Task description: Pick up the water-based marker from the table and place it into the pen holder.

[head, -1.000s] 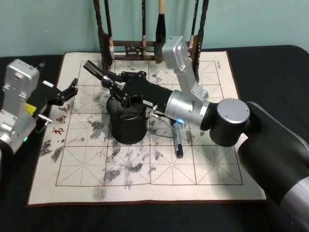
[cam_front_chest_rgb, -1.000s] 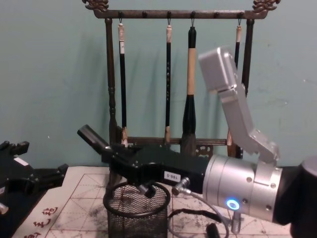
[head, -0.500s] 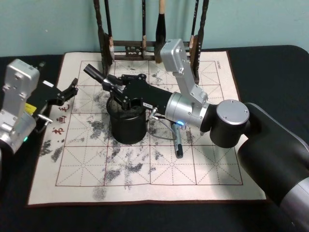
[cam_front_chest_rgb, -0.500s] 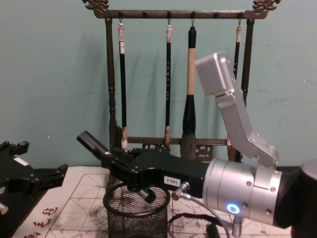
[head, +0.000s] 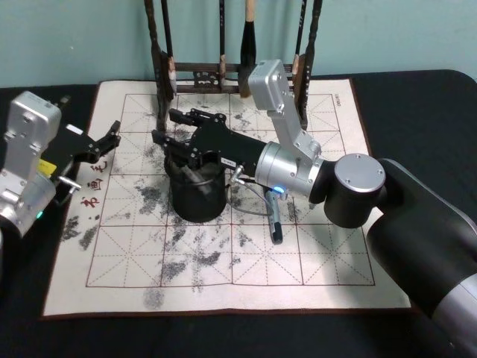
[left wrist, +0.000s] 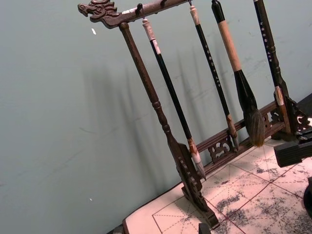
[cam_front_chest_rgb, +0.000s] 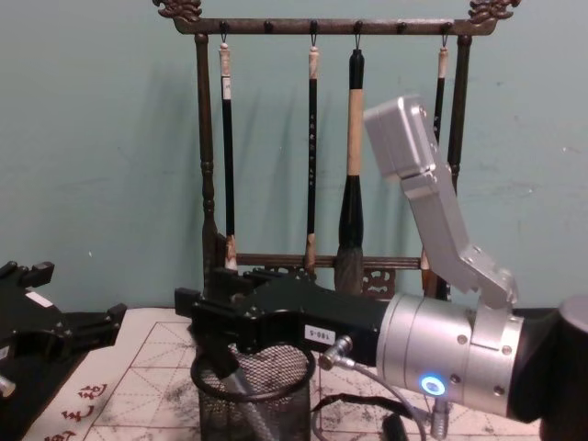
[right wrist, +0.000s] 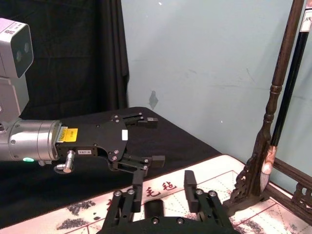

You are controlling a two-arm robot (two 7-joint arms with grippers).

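On the stained calligraphy mat, a dark pen lies just right of the black mesh pen holder. The water-based marker leans inside that cup, free of any grip. The right gripper hovers just above its rim, jaws spread and empty. The left gripper sits at the mat's left edge, fingers apart, holding nothing. Behind stands the wooden brush rack.
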